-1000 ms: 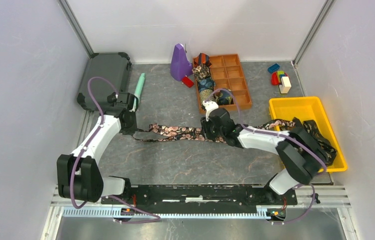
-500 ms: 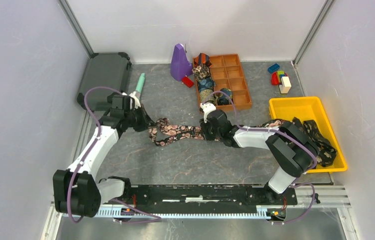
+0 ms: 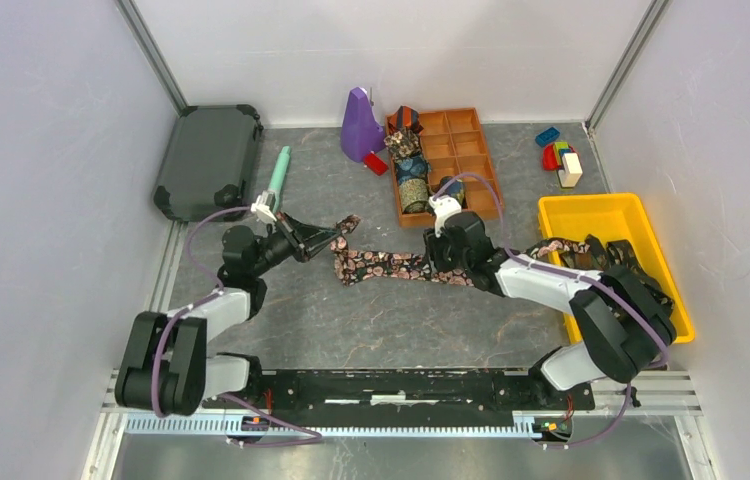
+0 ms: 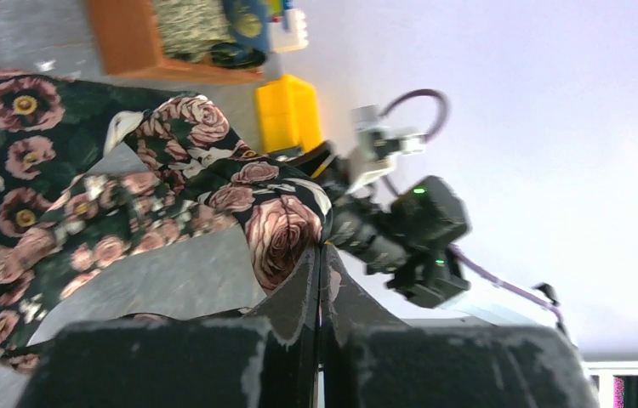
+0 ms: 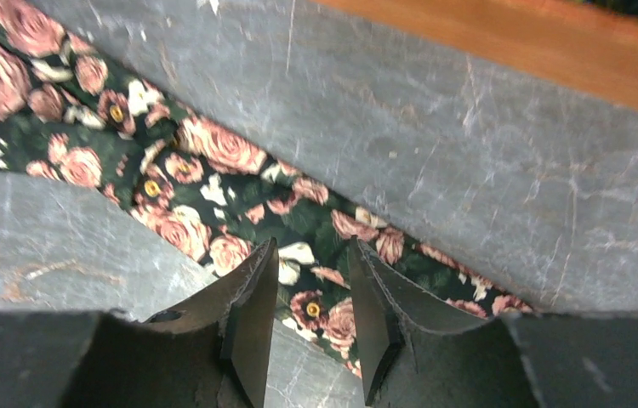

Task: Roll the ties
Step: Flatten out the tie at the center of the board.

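Pinches a raised fold of the rose-print tie (image 4: 277, 234) in the clamped left gripper (image 4: 320, 259), clear only from left wrist. Straddles the flat strip with the narrowly parted right gripper (image 5: 311, 251). Crosses mid-frame overhead on scratched grey table (image 3: 371, 320), between white walls (image 3: 401, 50).

A dark grey, marbled desk (image 3: 371, 320) is closed in by plain pale walls: a back wall (image 3: 401, 50), a left wall (image 3: 41, 150) and a right wall (image 3: 721, 120). Metal posts (image 3: 156, 55) mark the back corners. A metal rail (image 3: 401, 428) runs along the near edge. The light is soft and even.
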`<state>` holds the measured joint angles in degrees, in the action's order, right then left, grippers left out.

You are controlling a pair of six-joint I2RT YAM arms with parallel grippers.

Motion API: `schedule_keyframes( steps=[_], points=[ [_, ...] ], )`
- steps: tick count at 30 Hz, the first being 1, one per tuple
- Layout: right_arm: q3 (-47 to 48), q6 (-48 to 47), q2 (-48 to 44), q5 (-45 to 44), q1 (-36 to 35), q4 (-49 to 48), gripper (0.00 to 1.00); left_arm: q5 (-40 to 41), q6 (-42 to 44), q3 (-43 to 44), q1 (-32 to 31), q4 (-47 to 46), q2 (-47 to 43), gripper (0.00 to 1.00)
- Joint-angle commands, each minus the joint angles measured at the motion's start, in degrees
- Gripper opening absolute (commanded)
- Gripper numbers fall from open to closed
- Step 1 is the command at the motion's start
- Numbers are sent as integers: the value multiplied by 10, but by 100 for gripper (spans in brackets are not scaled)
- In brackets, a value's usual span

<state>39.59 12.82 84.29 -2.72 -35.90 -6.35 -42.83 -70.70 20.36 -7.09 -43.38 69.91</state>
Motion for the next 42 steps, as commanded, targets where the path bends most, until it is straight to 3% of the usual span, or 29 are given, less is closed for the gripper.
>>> schedule_keyframes(
  steps=[1,3,8,12,15,16,20,22,23,25,26,28,33,39,42],
  points=[
    [-40,21,-3,33,11,-5,43,-21,-210,-29,4,-377,52,2],
    [-58,30,7,51,27,-12,42,-25,-232,-31,4,-417,73,2],
    [-91,33,32,91,78,-25,39,-36,-222,-28,6,-402,69,2],
    [-113,32,43,100,120,-27,36,-31,-144,-18,8,-266,3,2],
    [-131,31,27,73,152,-18,33,-2,-41,-9,8,-57,-90,3],
    [-132,28,21,54,158,-13,33,20,5,-4,7,34,-121,6],
    [-130,22,11,31,162,0,33,128,145,27,7,335,-263,34],
    [-131,19,11,31,162,-1,33,229,188,64,7,513,-319,52],
    [-131,19,11,31,162,1,32,278,209,85,8,577,-343,55],
    [-132,17,7,31,161,0,32,327,252,112,8,637,-374,61],
    [-132,17,6,31,161,-1,32,340,274,126,8,650,-382,72],
    [-132,15,4,31,161,0,32,345,330,154,7,678,-365,74],
    [-133,13,3,31,161,-2,32,292,459,245,-6,752,-237,68],
    [-132,13,10,32,162,-5,32,390,591,326,-160,770,-120,70],
    [-130,12,14,34,161,-5,30,403,634,364,-208,774,-37,71]
  ],
)
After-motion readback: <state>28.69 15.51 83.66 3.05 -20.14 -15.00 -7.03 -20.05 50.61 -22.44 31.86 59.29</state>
